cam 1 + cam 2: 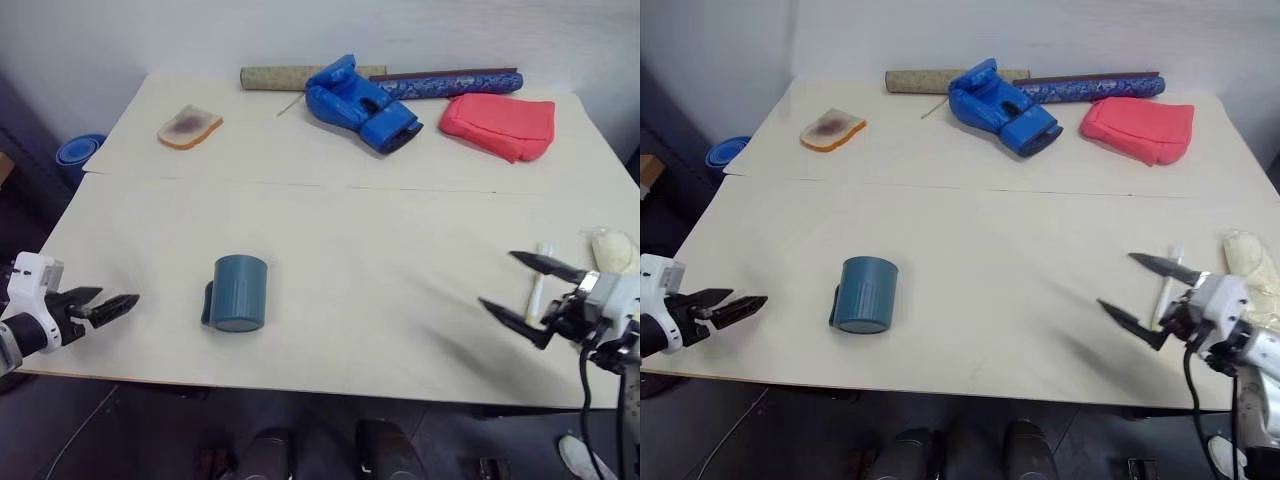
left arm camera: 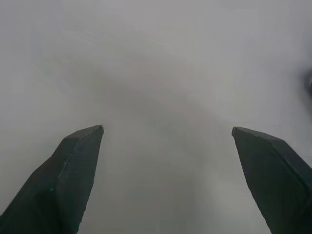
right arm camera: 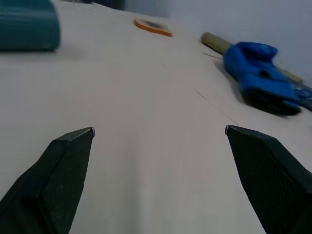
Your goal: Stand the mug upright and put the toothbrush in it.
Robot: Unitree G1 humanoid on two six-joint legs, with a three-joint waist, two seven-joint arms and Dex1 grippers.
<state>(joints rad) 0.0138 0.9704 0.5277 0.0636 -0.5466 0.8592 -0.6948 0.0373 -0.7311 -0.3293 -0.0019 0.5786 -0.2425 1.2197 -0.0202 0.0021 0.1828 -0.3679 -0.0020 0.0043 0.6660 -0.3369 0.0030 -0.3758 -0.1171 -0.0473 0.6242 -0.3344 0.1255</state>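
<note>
Mug (image 1: 238,292): teal, lying on its side near the front edge of the table (image 1: 330,220), left of centre, handle toward my left. No claw touched it. As I judged it, the first step, setting it upright, was not yet done.

Toothbrush (image 1: 541,279): slim, white, lying flat near the table's right edge, just beside a cream cloth (image 1: 615,250). It lay behind my right claw, free of both fingers so far as I could tell.

Right claw (image 1: 515,288): spread wide and empty, pointing leftward across the table toward the mug, nothing between its fingers.

Left claw (image 1: 112,303): fully released, empty, hovering at the table's front-left edge, well apart from the mug.

Next move, in my estimate: one claw would need to close on the mug's wall or handle, lift and turn it until its mouth faced up, then set it down steadily. Only then could the toothbrush be picked up and dropped in.
</note>
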